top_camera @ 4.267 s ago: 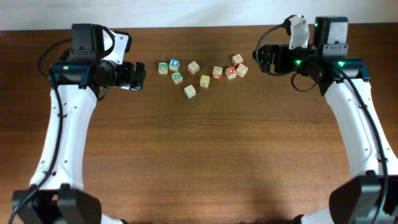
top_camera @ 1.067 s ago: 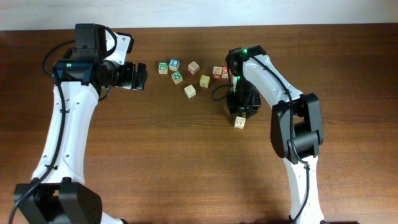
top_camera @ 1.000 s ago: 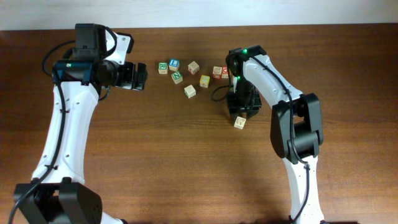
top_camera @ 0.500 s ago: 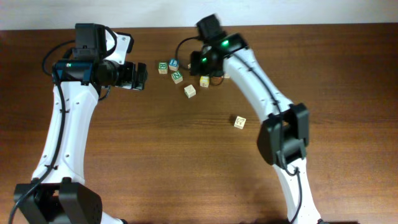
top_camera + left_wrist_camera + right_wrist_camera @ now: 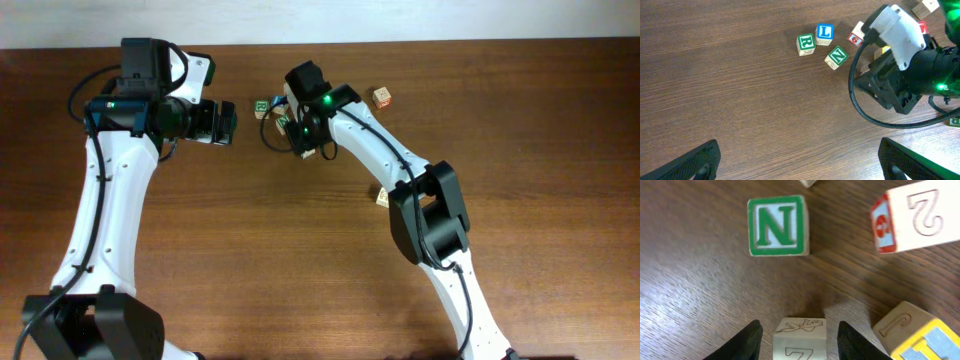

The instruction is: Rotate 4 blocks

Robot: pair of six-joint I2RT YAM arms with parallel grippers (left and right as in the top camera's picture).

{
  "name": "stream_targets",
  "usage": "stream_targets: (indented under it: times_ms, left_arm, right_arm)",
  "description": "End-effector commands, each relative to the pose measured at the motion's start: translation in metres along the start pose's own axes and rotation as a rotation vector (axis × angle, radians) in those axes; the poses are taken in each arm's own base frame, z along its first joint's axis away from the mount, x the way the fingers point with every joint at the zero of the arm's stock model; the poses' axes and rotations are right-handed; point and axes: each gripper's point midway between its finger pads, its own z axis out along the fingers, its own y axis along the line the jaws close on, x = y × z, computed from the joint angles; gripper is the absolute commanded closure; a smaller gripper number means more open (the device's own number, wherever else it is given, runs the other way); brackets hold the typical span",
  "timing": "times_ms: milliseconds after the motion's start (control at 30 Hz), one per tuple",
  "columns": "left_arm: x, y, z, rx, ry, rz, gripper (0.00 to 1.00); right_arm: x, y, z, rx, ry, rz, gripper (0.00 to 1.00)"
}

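Observation:
In the right wrist view a cream block marked 7 stands on the table between my right gripper's fingers, with a gap on each side. My right gripper is open around it and, seen from overhead, hangs over the block cluster. A yellow-faced block with a J lies just to its right. Another pale block sits alone mid-table, half hidden by the right arm. My left gripper is open over bare wood, left of the cluster.
A green N cube and a cube with a 2 and a red face lie just beyond the 7 block. The green R, the blue L and a red-lettered cube sit at the back.
My right gripper left the lone block mid-table and swung up and left to the cluster, where it now straddles the 7 block. The left arm has not moved.

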Motion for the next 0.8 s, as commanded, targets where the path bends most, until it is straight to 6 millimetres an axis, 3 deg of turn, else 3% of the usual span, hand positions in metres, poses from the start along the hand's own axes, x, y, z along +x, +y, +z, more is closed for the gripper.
stream_targets:
  times_ms: [0, 233, 300, 400, 500, 600, 767]
  left_arm:
    - [-0.008, 0.000, -0.004, 0.009, -0.023, -0.011, 0.01]
    - [-0.008, 0.000, -0.004, 0.009, -0.023, -0.011, 0.01]
    - [-0.008, 0.000, -0.004, 0.009, -0.023, -0.011, 0.01]
    - [-0.008, 0.000, -0.004, 0.009, -0.023, -0.011, 0.01]
    - [-0.008, 0.000, -0.004, 0.009, -0.023, -0.011, 0.01]
    - [-0.008, 0.000, -0.004, 0.009, -0.023, -0.011, 0.01]
    - [-0.008, 0.000, -0.004, 0.009, -0.023, -0.011, 0.01]
  right_arm:
    - [0.009, 0.003, 0.007, -0.016, 0.030, -0.050, 0.59]
    - [0.034, -0.006, 0.004, 0.041, 0.131, 0.185, 0.73]
    - [0.044, -0.006, -0.005, 0.057, 0.174, 0.283, 0.73]
    - [0.062, -0.017, -0.036, 0.094, 0.281, 0.402, 0.73]
    - [0.094, -0.033, -0.052, 0.141, 0.416, 0.488, 0.71]
    - [0.112, -0.044, -0.060, 0.166, 0.489, 0.517, 0.71]
    - [0.120, -0.052, -0.062, 0.225, 0.511, 0.515, 0.71]
